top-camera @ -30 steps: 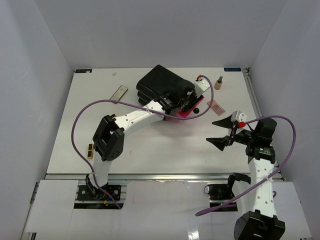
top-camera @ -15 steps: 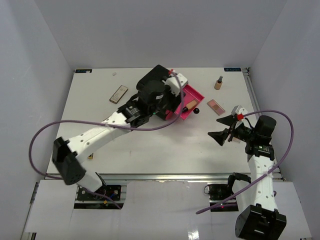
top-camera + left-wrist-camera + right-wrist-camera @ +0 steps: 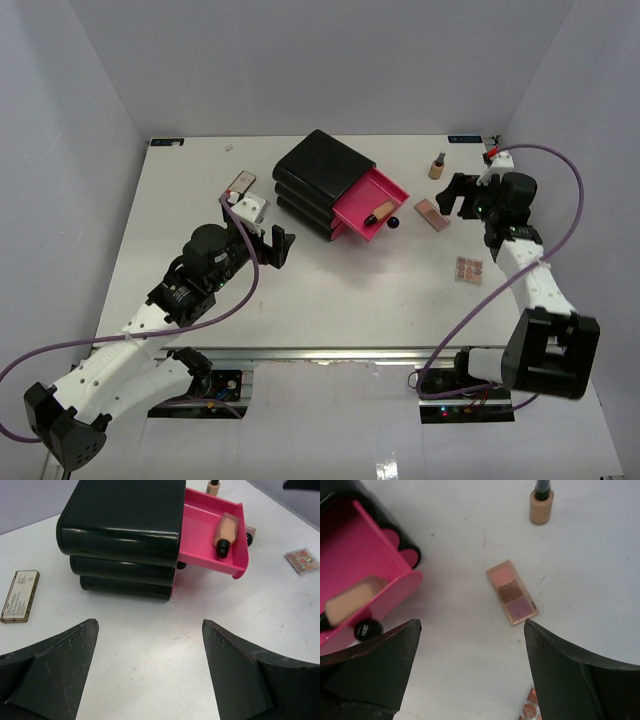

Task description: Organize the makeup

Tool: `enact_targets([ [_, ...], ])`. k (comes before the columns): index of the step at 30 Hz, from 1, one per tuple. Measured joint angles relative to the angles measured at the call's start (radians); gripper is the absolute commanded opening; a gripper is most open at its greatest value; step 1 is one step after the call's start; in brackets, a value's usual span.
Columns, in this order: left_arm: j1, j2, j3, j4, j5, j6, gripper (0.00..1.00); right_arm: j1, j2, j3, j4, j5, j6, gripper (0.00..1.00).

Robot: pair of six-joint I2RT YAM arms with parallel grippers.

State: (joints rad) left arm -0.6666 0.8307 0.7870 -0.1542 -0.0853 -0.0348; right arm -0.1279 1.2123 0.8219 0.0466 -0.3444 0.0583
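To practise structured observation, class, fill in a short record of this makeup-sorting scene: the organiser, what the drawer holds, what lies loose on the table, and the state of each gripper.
organiser: black box, one pink drawer pulled out
in drawer: one foundation bottle, lying on its side
loose on table: upright foundation bottle; three-shade palette; second palette; tan case
left gripper: open, empty, facing the box
right gripper: open, empty, pointed toward the three-shade palette
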Motion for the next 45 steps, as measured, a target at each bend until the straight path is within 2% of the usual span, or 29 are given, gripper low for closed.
enact_targets([
  [6, 0.000, -0.038, -0.048, -0.002, -0.017, 0.012, 0.98, 0.062, 0.325, 0.244, 0.024, 0.193, 0.048, 0.90],
  [13, 0.001, -0.035, -0.048, 0.005, -0.039, 0.021, 0.98, 0.072, 0.650, 0.483, 0.037, 0.257, 0.040, 0.90],
  [26, 0.042, 0.001, -0.054, 0.008, -0.023, 0.027, 0.98, 0.085, 0.995, 0.814, 0.024, 0.269, 0.018, 0.93],
  [32, 0.051, 0.019, -0.056, 0.008, -0.006, 0.027, 0.98, 0.090, 1.097, 0.923, 0.004, 0.286, -0.006, 1.00],
  [38, 0.057, 0.023, -0.056, 0.009, 0.001, 0.027, 0.98, 0.090, 1.159, 0.973, 0.000, 0.294, -0.028, 0.79],
  [45, 0.063, 0.024, -0.057, 0.009, 0.013, 0.027, 0.98, 0.090, 1.170, 0.974, -0.004, 0.294, -0.039, 0.69],
])
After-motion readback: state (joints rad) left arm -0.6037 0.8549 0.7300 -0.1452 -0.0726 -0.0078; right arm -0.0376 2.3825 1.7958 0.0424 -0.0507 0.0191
